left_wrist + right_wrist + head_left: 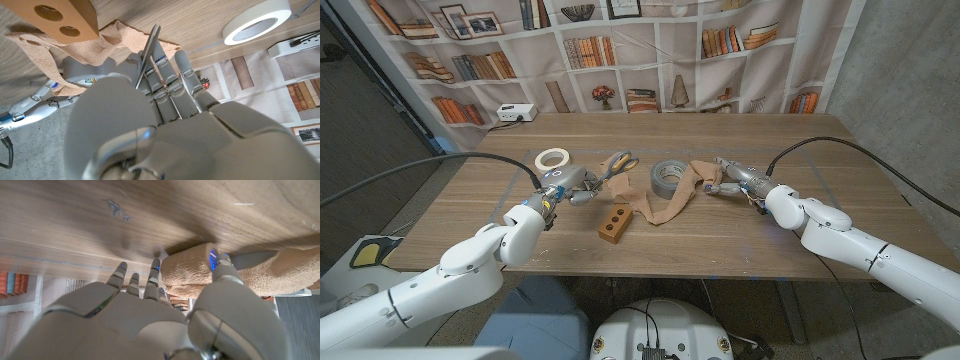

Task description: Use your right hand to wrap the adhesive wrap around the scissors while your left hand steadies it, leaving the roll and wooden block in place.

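The right hand (727, 181) is open at one end of the adhesive wrap (672, 204), a tan strip. In the right wrist view the thumb (222, 265) is beside a small rolled-up end of the wrap (190, 269), with the other fingers behind it. From there the strip trails loosely across the middle of the table (470, 225) toward the left hand (566, 185).

The left hand holds the scissors (617, 163); in the left wrist view a thin metal blade (148, 55) stands up between its fingers, with wrap draped just beyond. In the head view the orange handles point toward the far edge, near table centre.

The wrap looks soft, light and limp. It will probably sag and cling to itself, so it likely needs gentle tension, held by its free end. The scissors are stiff and thin, with slick metal blades. Holding them near the pivot seems the best way to stop them turning.

Toward the near edge, the wooden block (613, 226) lies just beside the strip. A grey roll (670, 175) sits toward the far edge, touching or nearly touching the wrap, and a white tape ring (553, 159) sits beyond the left hand.

Only the head view gives the whole layout and the strip's path. The wrist views show the hands themselves, which are too small to judge from the head view.
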### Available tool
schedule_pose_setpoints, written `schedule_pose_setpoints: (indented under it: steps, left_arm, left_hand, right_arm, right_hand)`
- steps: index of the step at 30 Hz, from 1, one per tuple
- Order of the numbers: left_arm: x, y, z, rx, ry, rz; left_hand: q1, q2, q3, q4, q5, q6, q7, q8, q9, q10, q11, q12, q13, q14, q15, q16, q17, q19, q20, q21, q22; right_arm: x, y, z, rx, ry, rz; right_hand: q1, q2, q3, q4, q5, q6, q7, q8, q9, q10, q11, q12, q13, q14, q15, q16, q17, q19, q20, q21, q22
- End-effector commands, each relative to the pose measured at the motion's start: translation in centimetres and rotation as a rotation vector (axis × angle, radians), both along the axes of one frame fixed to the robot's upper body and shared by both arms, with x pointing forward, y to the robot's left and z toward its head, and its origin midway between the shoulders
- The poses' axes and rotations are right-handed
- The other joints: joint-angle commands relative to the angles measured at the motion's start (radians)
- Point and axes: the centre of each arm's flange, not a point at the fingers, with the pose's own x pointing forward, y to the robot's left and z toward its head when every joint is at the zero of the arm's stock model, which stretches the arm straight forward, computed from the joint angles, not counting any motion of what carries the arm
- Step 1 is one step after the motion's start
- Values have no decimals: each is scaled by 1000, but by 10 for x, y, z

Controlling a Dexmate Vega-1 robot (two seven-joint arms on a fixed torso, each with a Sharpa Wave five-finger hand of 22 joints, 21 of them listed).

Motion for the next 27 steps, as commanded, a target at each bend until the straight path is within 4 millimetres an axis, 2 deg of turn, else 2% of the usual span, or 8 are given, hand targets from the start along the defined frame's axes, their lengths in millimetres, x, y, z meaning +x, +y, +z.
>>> schedule_pose_setpoints:
  steps: [1, 8, 11, 12, 17, 20, 24, 27]
  left_arm:
    - [4, -1, 0, 0, 4, -1]
    - [5, -2, 0, -2, 6, -3]
    - [5, -3, 0, -1, 8, -3]
    - [5, -3, 0, 0, 9, -4]
    - [5, -4, 0, 0, 8, -4]
    - [5, -4, 0, -1, 8, -5]
    - [5, -5, 0, -1, 8, -7]
    - [6, -6, -1, 0, 9, -10]
  left_hand:
    - [3, 6, 9, -4, 1, 8, 0, 4, 2, 14, -9, -6, 14, 18, -16, -1, 4, -5, 1, 8, 0]
    - [2, 6, 10, -4, 1, 8, -1, 2, 2, 16, -9, -7, 16, 19, -15, -3, 6, -6, 1, 14, -4]
    - [1, 7, 11, -4, 1, 8, 0, 2, 2, 17, -11, -8, 17, 19, -15, -3, 7, -7, 1, 17, -6]
    - [1, 6, 11, -4, 1, 9, 1, 2, 2, 18, -9, -9, 15, 19, -15, -3, 7, -8, 1, 18, -7]
    - [1, 5, 13, -5, 1, 9, -1, 1, 2, 18, -10, -9, 20, 20, -16, -4, 9, -11, 0, 23, -11]
    - [1, 6, 14, -4, 1, 8, 0, 0, 3, 18, -10, -10, 20, 21, -16, -5, 10, -11, -1, 26, -12]
    - [0, 4, 14, -5, 1, 10, 0, 0, 3, 20, -9, -13, 18, 21, -16, -6, 11, -12, 0, 30, -15]
    - [0, 4, 15, -5, 1, 10, 0, 0, 3, 20, -10, -13, 20, 21, -16, -6, 12, -13, -1, 32, -17]
  right_arm:
    - [1, -2, -3, 68, -26, 34]
    - [2, -3, -4, 96, -22, 49]
    - [2, -4, -5, 123, -23, 59]
    - [2, -5, -5, 131, -19, 63]
    - [1, -8, -6, 172, -20, 76]
    - [0, -9, -8, 191, -27, 80]
    - [0, -9, -11, 224, -26, 79]
    - [0, -9, -15, 255, -30, 82]
  right_hand:
    - [35, 23, 26, -8, 0, -135, -14, 13, 2, 35, -17, 18, 16, 22, -16, 10, 0, 21, -5, 6, 3]
    - [51, 35, 37, -9, 5, -112, -17, 18, 1, 38, -21, 21, 24, 25, -23, 7, -1, 26, -10, 6, 3]
    - [56, 46, 43, -6, 8, -94, -29, 23, 1, 37, -21, 22, 29, 26, -32, 7, -2, 28, -14, 5, 3]
    - [47, 57, 43, 4, 10, -80, -31, 25, 1, 40, -22, 24, 33, 32, -37, 10, 0, 31, -15, 4, 3]
    - [20, 77, 39, 25, 13, -50, -38, 30, 0, 36, -12, 22, 40, 34, -39, 11, 4, 34, -17, 3, 3]
    - [2, 91, 36, 38, 14, -28, -50, 34, 0, 40, -15, 23, 44, 40, -51, 15, 7, 36, -28, 3, 3]
    - [-33, 128, 34, 62, 17, 19, -75, 41, -2, 60, -38, 28, 54, 49, -79, 22, 12, 41, -57, 2, 3]
    - [-45, 152, 40, 68, 20, 61, -91, 45, -4, 88, -49, 35, 62, 72, -102, 32, 13, 53, -71, 5, 4]
